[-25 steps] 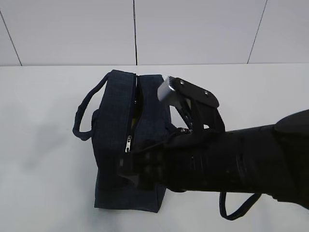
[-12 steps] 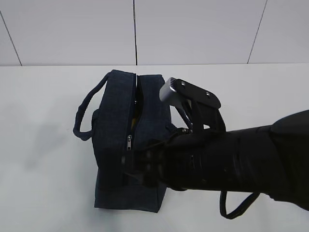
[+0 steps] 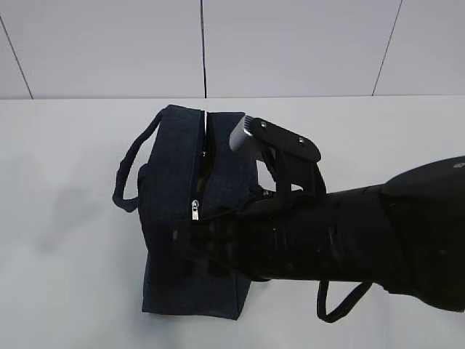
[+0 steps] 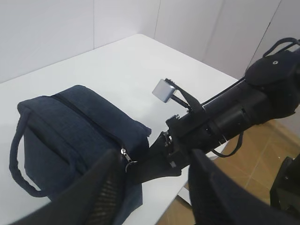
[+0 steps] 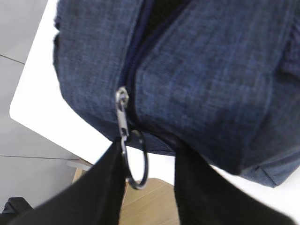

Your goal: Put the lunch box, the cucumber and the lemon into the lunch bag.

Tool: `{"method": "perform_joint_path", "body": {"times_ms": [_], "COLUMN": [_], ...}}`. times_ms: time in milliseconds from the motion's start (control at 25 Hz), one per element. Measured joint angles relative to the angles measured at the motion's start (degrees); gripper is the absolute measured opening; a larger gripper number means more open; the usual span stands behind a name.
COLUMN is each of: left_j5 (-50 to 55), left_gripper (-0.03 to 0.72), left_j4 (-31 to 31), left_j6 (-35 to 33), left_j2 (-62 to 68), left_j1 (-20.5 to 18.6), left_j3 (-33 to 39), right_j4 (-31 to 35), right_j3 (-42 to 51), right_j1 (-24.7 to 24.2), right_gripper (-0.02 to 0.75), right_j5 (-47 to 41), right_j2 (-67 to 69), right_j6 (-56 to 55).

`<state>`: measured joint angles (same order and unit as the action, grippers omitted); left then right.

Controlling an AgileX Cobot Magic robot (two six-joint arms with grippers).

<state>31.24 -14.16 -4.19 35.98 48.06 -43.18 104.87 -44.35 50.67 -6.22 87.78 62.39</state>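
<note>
The right arm point(image 3: 341, 233) is a thick, matte black, ribbed cylinder, bulging into a rounded black housing at its near-right end. Riding on top is a flat black bracket point(image 3: 290, 149) with small screws, carrying a silver-grey camera block point(image 3: 243, 134) at its far-left tip. A thin black cable point(image 3: 341, 302) loops beneath it. The left gripper point(image 4: 154, 187) shows two broad, black, ridged fingers point(image 4: 105, 192).
</note>
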Motion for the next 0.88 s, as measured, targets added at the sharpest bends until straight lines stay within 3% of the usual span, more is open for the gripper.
{"method": "perform_joint_path", "body": {"times_ms": [240, 360, 880], "left_j5": [0.0, 0.0, 0.0], "left_gripper": [0.352, 0.352, 0.352], "left_j4": [0.0, 0.0, 0.0], "left_j6": [0.0, 0.0, 0.0], "left_j2": [0.0, 0.0, 0.0], "left_j1": [0.0, 0.0, 0.0], "left_j3": [0.0, 0.0, 0.0], "right_j4": [0.0, 0.0, 0.0], "right_j3": [0.0, 0.0, -0.1], "right_j1": [0.0, 0.0, 0.0], "right_gripper": [0.071, 0.013, 0.007], "right_j5": [-0.4, -0.5, -5.8], "right_j2": [0.3, 0.3, -1.5], "right_j6": [-0.2, -0.2, -0.2]}}
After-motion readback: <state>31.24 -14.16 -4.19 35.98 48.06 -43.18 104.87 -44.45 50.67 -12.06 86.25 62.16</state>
